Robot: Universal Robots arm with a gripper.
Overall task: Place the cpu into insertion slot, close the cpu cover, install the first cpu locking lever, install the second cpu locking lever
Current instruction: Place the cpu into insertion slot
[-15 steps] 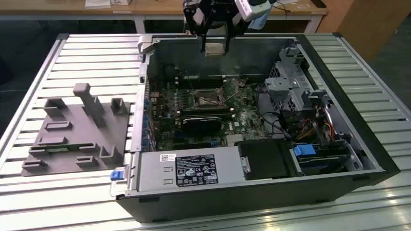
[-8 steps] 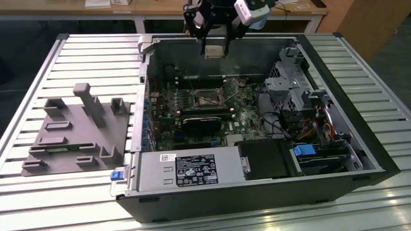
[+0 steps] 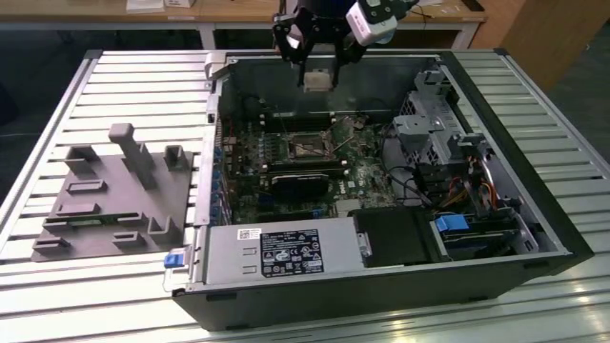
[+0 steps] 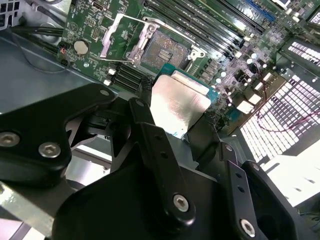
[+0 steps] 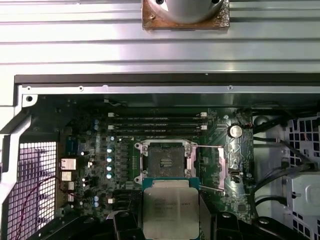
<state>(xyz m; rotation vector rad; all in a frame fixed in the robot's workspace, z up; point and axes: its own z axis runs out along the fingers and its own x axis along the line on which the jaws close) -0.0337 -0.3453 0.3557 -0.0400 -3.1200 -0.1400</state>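
High above the open computer case (image 3: 548,214), the gripper (image 3: 318,77) carries the cpu (image 4: 177,102), its fingers (image 4: 150,140) clamped on two opposite edges of the chip. The cpu hangs well clear of the green board (image 3: 367,175), and the insertion slot (image 5: 167,159) lies bare below with the cpu cover (image 4: 125,37) tilted up on one side.

The step in hand appears to be placement. It goes well if the chip is kept level, centred over the slot and lowered straight down clear of the raised cover, so that it settles without pressing.

The chip faces metal top upward and lies flat. Being slightly longer than wide, it has a long axis. In the first wrist view its edges run parallel to the slot's rim, so little twist seems needed.
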